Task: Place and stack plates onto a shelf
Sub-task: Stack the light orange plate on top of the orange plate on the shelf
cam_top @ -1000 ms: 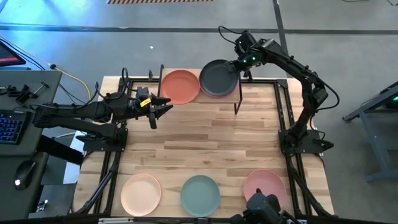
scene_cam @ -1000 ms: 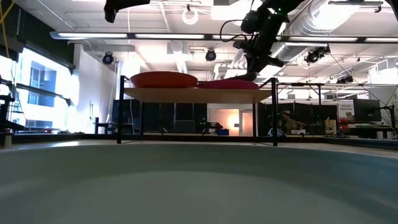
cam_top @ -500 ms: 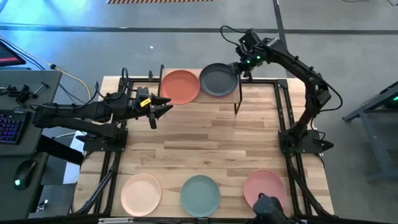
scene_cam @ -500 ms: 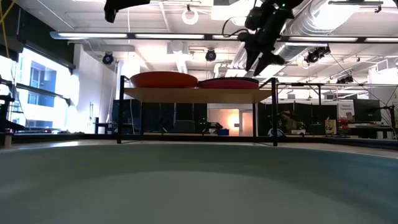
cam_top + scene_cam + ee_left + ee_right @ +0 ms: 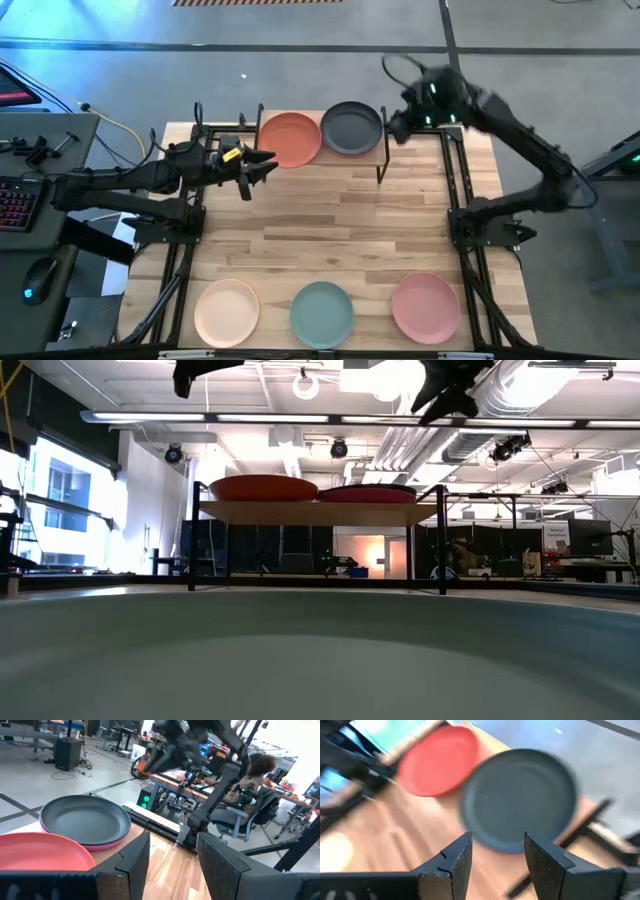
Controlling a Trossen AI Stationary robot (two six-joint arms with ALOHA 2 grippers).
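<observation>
- Grey plate sits on the magenta plate, on the shelf beside the terracotta plate.
- Right pincer open, empty, just off the shelf's edge; I risk clipping the stack.
- Left pincer open, near the shelf.
- Three plates wait on the surface.

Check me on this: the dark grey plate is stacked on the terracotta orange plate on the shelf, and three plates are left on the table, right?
Not quite. The dark grey plate sits on the magenta pink plate, whose rim shows beneath it in the left wrist view. The terracotta orange plate lies beside them on the shelf. The rest holds: three plates remain on the table.
</observation>
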